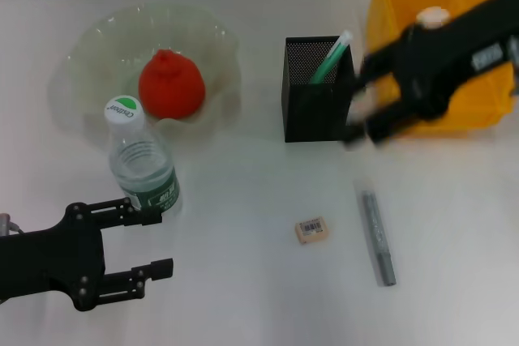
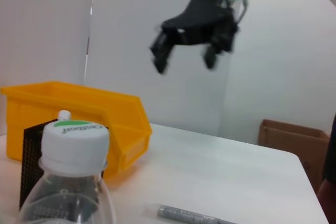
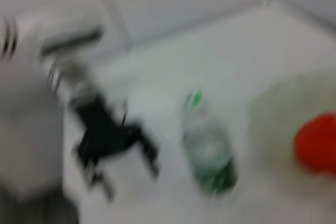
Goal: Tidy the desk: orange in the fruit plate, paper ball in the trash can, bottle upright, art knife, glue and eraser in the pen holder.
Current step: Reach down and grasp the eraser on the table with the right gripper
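The art knife (image 1: 378, 237) is being left lying lengthwise away from the robot, below the nearer right gripper (image 1: 362, 116), whose fingers are being held wide, empty

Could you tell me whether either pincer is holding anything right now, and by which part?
Nothing is held: the left pincer is open beside the bottle, and the right pincer hangs open and empty.

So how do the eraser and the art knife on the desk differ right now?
The eraser is a small, squat beige block with a barcode label; the art knife is a long, slim grey stick. The eraser sits nearer the bottle, the art knife farther toward the robot's right. Both lie flat on the table, outside the pen holder.
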You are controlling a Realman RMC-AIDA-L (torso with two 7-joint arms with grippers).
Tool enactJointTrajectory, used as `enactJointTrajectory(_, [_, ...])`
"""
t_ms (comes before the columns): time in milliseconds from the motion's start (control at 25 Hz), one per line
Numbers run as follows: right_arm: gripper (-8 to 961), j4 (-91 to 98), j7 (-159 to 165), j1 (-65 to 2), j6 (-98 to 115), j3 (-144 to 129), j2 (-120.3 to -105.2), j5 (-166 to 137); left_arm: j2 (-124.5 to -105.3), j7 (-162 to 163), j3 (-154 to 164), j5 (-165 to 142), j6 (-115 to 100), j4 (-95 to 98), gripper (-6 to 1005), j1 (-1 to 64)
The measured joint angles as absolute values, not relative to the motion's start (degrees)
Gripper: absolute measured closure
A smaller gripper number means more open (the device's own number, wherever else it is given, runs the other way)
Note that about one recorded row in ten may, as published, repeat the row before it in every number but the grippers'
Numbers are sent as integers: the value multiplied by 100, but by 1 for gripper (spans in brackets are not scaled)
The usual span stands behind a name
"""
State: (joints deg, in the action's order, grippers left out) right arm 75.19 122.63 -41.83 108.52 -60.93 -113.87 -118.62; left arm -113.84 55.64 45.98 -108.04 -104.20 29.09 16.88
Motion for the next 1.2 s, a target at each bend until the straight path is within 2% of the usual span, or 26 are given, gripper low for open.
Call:
enactJointTrajectory(80, [255,7691,12276,-4384,11186,-6410,-11516,-12363,-11383,5578,4612,-10851,-10442,2912,319,1709])
enactJointTrajectory(200, [257,7884,12317,-4571,11241,-7014,-11812,-13245,-11383,5592,4610,-10997,-10535,2942,319,1748])
enactJointTrajectory(240, [258,7957,12430,-4636,11043,-7670,-11959,-13766,-11385,5625,4592,-11027,-10592,2955,319,1775])
enactJointTrajectory(640, [279,7297,12830,-4737,9439,-9864,-11953,-14000,-11372,5660,4566,-11026,-10628,2926,319,1751])
enactJointTrajectory(1200, [328,6563,12883,-4904,8562,-10567,-11987,-14038,-11383,5660,4496,-11004,-10609,2909,319,1740])
